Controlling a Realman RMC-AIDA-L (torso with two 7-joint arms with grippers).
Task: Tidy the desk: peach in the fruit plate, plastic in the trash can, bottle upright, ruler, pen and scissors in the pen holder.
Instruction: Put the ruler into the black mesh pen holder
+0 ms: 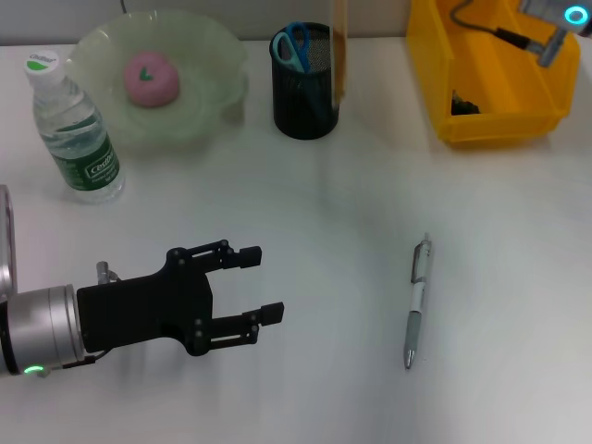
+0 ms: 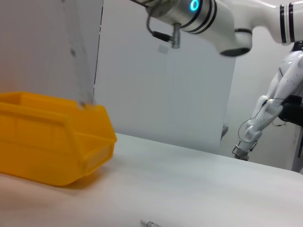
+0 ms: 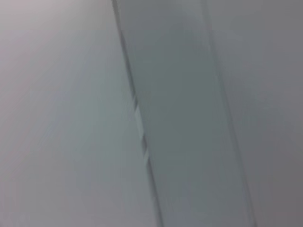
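**White desk, one pen left lying flat**

White desk (image 1: 305,203) is what you see from the head camera. Start at your left. Your left gripper (image 1: 259,287) hangs low over the desk near the front edge. Its two black fingers (image 1: 248,256) are spread wide apart, and nothing is between them.

Behind it, at the far left, the bottle (image 1: 74,129) stands up straight with its cap on. Just beside the bottle is the green plate (image 1: 199,65), and the pink peach (image 1: 151,78) sits in the middle of it.

Next comes the black holder (image 1: 303,97). The blue scissors (image 1: 293,44) stick out of its top. The ruler (image 1: 339,46) hangs in the air by it, held by your right gripper, at the side nearer the bin.

Now look to the front right. The pen (image 1: 416,303) lies flat on the desk, well apart from your left gripper and from the holder. You can see just its tip in the left wrist view.

At the far right is the yellow bin (image 1: 499,102). Something dark lies in it, but it is too small to tell what. Your right arm (image 1: 555,23) is up above the bin, at the top corner. You cannot see its gripper, and the right wrist view shows only a grey wall.
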